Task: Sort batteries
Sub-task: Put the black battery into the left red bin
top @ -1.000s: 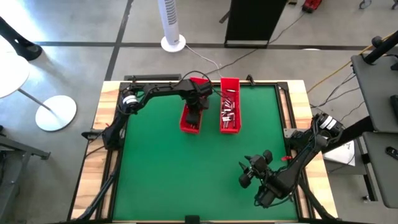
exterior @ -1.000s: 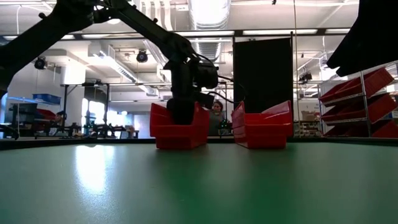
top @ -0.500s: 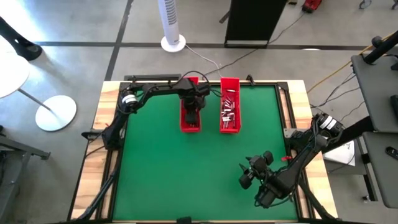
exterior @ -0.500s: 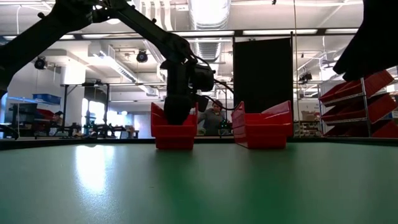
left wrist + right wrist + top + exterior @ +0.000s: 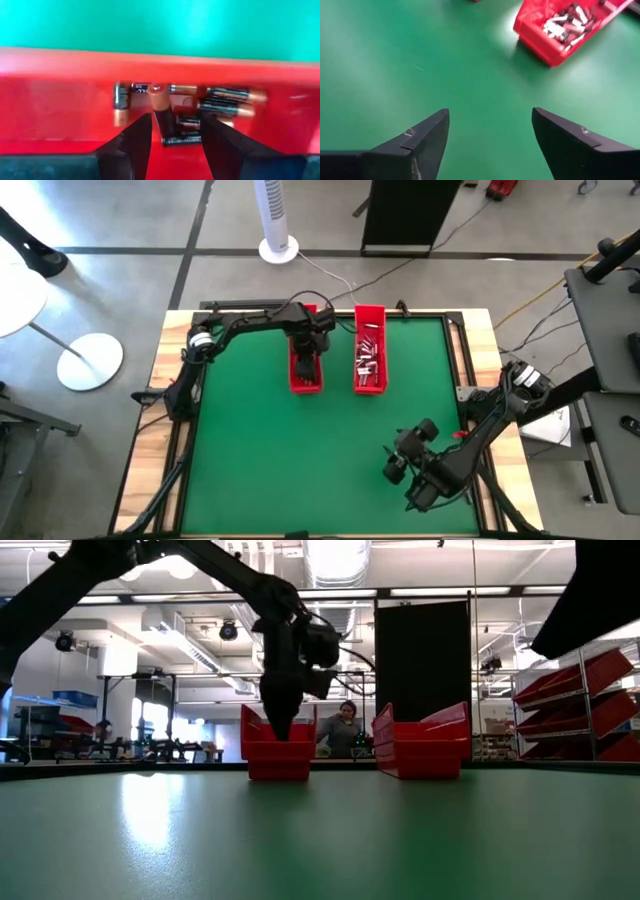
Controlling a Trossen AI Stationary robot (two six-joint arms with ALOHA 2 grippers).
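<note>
Where the high view looks down, left gripper [image 5: 307, 358] hangs over left tray [image 5: 306, 379]; right tray [image 5: 369, 350] holds batteries [image 5: 367, 355]; right gripper [image 5: 397, 460] waits near the mat's [image 5: 260, 450] front; left wrist: fingers [image 5: 134, 142] parted, gripping nothing, above copper-ended batteries [image 5: 225, 102] lying in the tray; right wrist: fingers [image 5: 425, 137] wide apart, empty, over bare mat.
</note>
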